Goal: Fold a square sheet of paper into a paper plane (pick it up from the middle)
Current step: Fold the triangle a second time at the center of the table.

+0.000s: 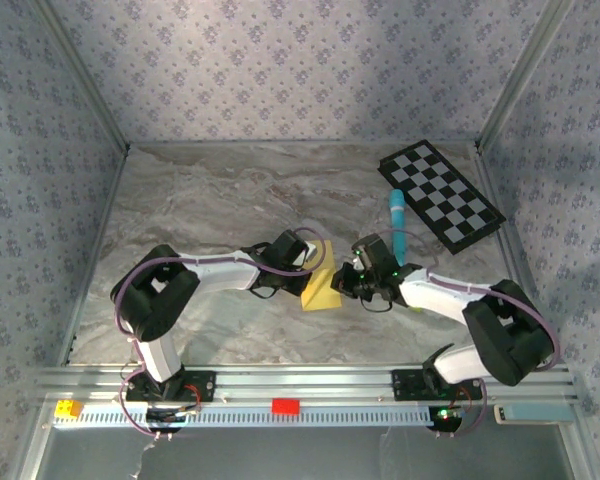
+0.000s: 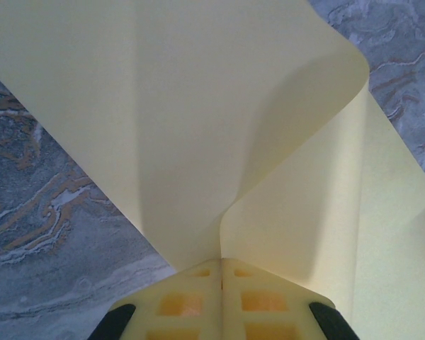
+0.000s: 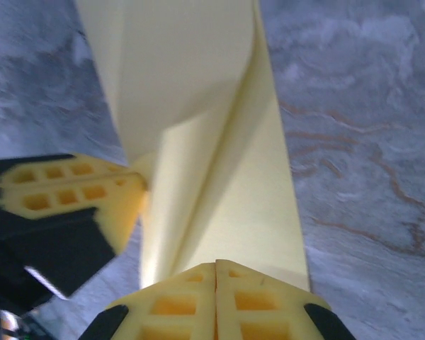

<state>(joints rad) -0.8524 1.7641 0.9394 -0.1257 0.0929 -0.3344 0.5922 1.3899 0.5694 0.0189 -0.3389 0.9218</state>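
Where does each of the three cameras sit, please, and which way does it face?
Top external: above, behind the bases, looking down at table, arms, left hand, right hand.
Left wrist: looks along its shut fingers at yellow paper.
Right wrist: along its own shut fingers, left hand beside.
Shared: the pinched paper.

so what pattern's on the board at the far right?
Black-and-white checks on the board; it shows best in the top external view.
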